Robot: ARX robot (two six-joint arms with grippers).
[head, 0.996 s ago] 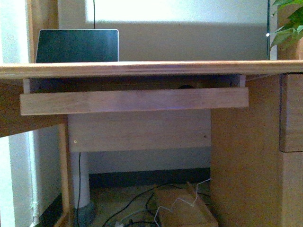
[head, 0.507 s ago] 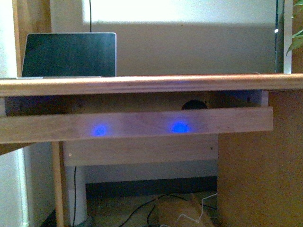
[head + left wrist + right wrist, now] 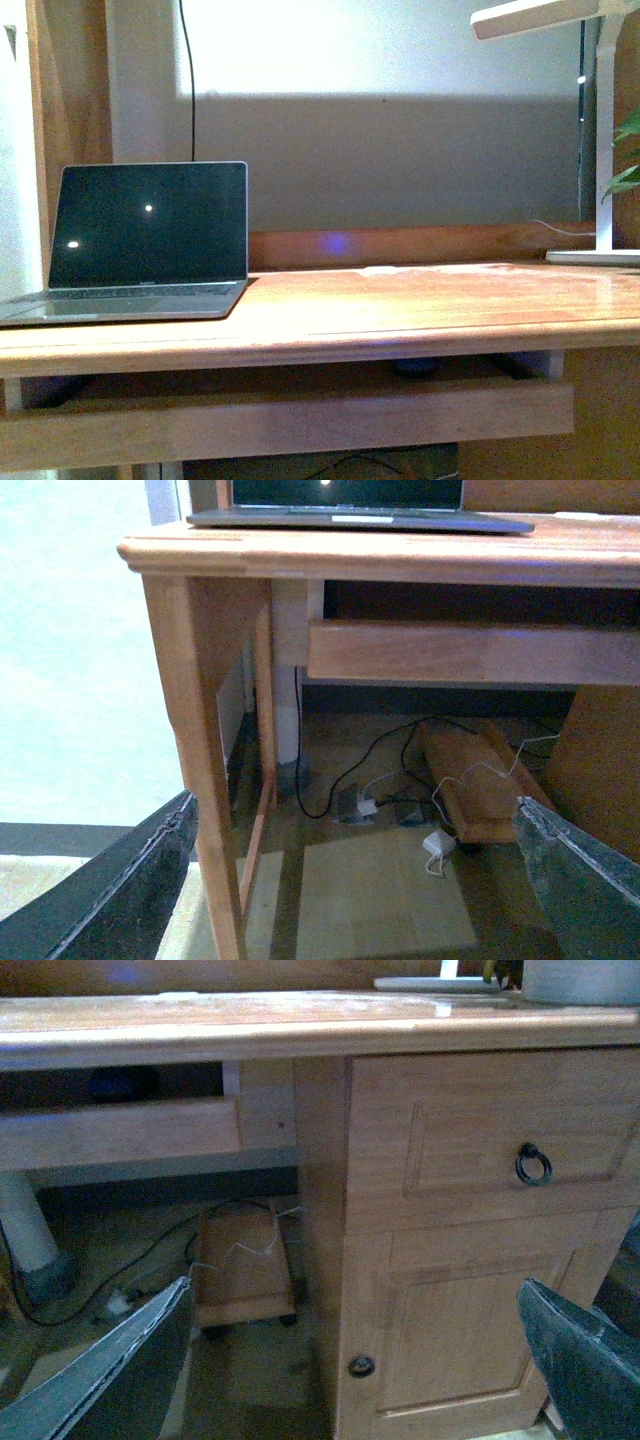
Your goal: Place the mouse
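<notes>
**Q:** Front view, desk surface?
**A:** Smooth, glossy wooden desk (image 3: 420, 300) with a rounded front edge. At left, open laptop (image 3: 150, 225): thin grey slab base, upright lid, dark reflective screen. At upper right, flat white head of a lamp (image 3: 535, 15), with its flat base at the far right of the top.

**Q:** Location of the mouse?
**A:** Below the desktop, in the pull-out shelf (image 3: 300, 420), behind the plain wooden front board. Mouse (image 3: 415, 367) seen only as a small dark domed shape in the narrow gap, right of centre. Most of it hidden; well apart from the laptop.

**Q:** Left wrist view?
**A:** Left gripper (image 3: 355, 805) spread wide, nothing between its dark, rough-edged fingers (image 3: 120, 895). Beyond, a square-section desk leg (image 3: 200, 680) and the shelf front. On the floor, loose black and white cables (image 3: 350, 770) beside a low wooden board (image 3: 470, 790).

**Q:** Right wrist view?
**A:** Right gripper (image 3: 355, 1290) likewise parted and empty, low before the desk's panelled cabinet (image 3: 450, 1290). Drawer above, with a dark metal ring pull (image 3: 532, 1163); door below, with a small round knob (image 3: 361, 1366). Mouse only a dark bluish blur in the shelf gap, apart from both grippers.
</notes>
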